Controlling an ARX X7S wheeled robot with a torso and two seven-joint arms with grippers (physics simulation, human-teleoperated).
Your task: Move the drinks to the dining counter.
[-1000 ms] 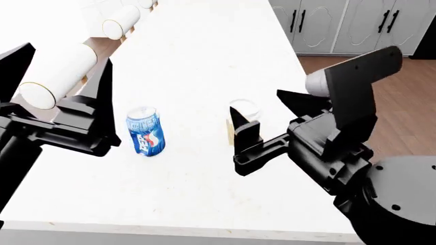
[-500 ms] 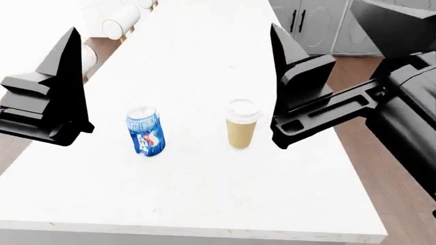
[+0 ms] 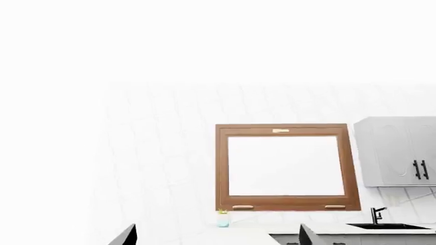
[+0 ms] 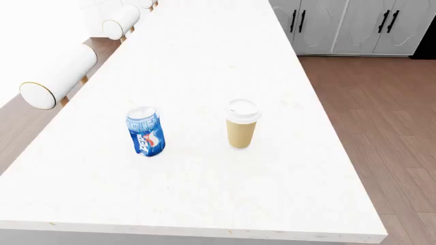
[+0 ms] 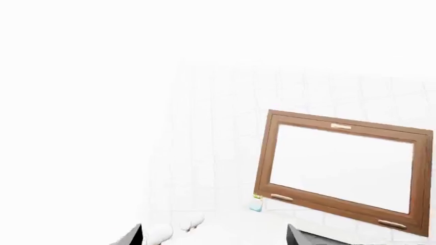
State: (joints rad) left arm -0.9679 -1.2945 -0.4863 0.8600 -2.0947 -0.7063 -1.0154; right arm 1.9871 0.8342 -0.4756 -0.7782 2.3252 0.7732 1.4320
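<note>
So both my arms have just swung up and out of the head view. Half a second ago they were flanking the drinks, and a bit before that they were right down beside them; now there's nothing of me over the long white speckled stone-look counter (image 4: 225, 56) at all. The wrist cameras are pointed up at a white tiled wall with a wooden-framed window (image 3: 286, 166), and all I get of my left gripper (image 3: 218, 236) and right gripper (image 5: 213, 234) is two dark fingertip corners each at the edge of the picture, spread well apart with nothing between them. So jaws apart on both sides, holding nothing.

The drinks haven't budged. The blue soda can with the red-white-blue round logo (image 4: 146, 131) stands upright on the counter, and the tan paper coffee cup with the white plastic lid (image 4: 241, 124) is upright beside it, well apart from the can on its right. Both sit toward the near end of the counter, back from its edges.

My read: since both drinks are already on the counter and I've let go and pulled clear, the job looks done. No tipping risk I can see, both look steady.
</note>
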